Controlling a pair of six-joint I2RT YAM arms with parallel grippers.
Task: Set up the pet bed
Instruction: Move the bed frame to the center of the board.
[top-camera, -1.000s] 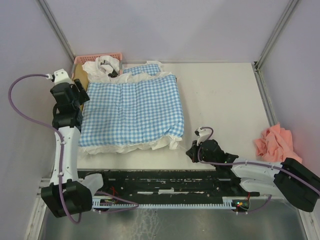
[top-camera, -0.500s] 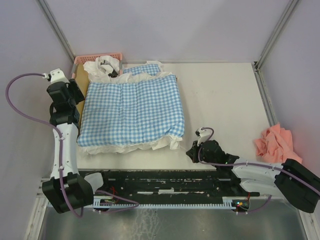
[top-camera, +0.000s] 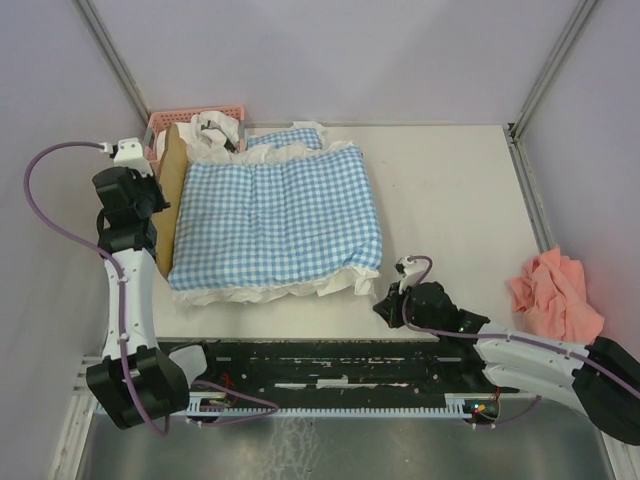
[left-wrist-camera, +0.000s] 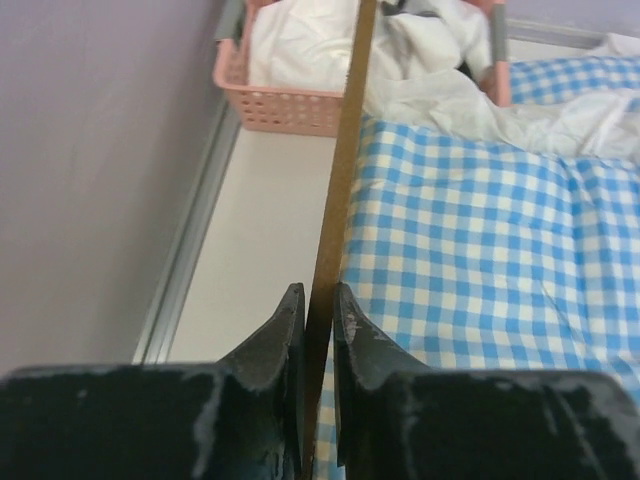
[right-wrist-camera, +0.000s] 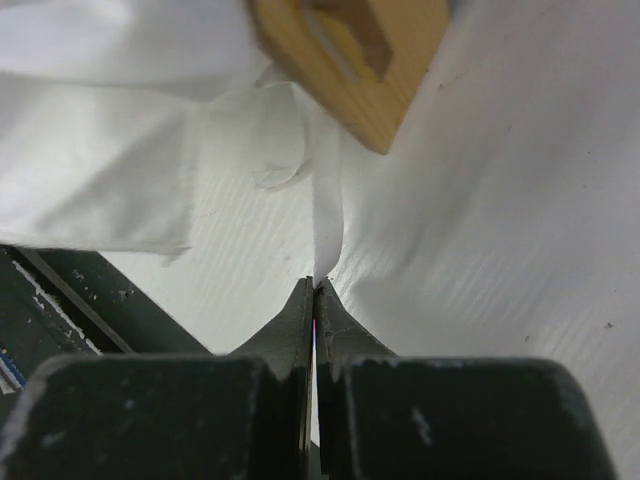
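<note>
The pet bed (top-camera: 171, 205) sits on the far-left part of the counter (top-camera: 450, 190), almost wholly covered by the blue-white gingham bedding (top-camera: 275, 220). Only its light-wood end panel (left-wrist-camera: 340, 180) shows along the left side. The far end of that panel is just beside the pink basket (left-wrist-camera: 270, 105) in the far-left corner.

The panel runs near-to-far, while the bed's longer side appears to run left-to-right across the counter. This is the relation the next move turns on: the left gripper (left-wrist-camera: 318, 300) comes at the bed from its left end, in line with the panel. Its jaws are narrow and clamped on the thin top edge of the wood, one on the outer face and one on the bedding side. The panel seems to lean a little rather than stand plumb.

The right gripper (right-wrist-camera: 313, 290) rests low on the counter at the opposite near-right corner of the bed. Its jaws are fully together and a fold of the white ruffle (right-wrist-camera: 325, 215) reaches down to their tips, though I cannot tell whether the cloth is actually pinched. A wooden corner (right-wrist-camera: 370, 60) of the frame pokes out just beyond it.

The left arm owns the end panel and the right arm is nearer the foot, so any shift or squaring of the frame would likely pivot between those two diagonal points — the bedding may slide as it goes.
</note>
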